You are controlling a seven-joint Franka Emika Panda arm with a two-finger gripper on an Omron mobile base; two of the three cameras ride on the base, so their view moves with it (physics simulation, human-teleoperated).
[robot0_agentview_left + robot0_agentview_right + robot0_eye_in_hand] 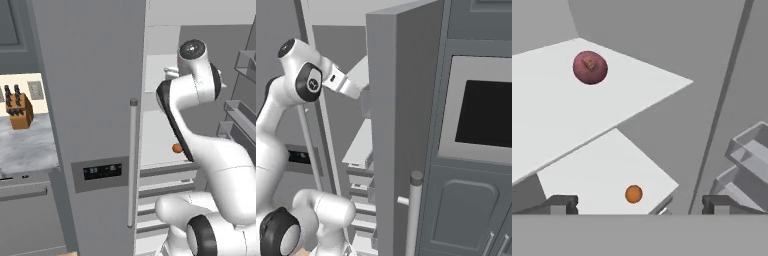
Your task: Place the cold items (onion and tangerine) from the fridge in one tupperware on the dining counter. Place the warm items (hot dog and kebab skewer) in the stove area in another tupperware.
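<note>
1. While the fridge stands open in front of the robot, its gripper [637, 205] hangs inside with both finger tips spread wide and nothing between them.
2. By my reckoning the job has hardly started: both cold items are in the fridge, neither one picked up.
3. One onion [590, 67], dark red, sits on the upper shelf [552, 115], well ahead of the hand.
4. One tangerine [633, 194] lies on the lower shelf [602, 170], near its front edge; from the left base camera it peeks out just beside the arm.
5. Left to do, as I judge it: grab each of those two, carry them to a tupperware on the dining counter, then deal with the hot dog and kebab skewer at the stove.
6. Other things I can count: one knife block [19, 111] on the counter to the left of the fridge, and one oven [483, 112] to the right of it.
</note>
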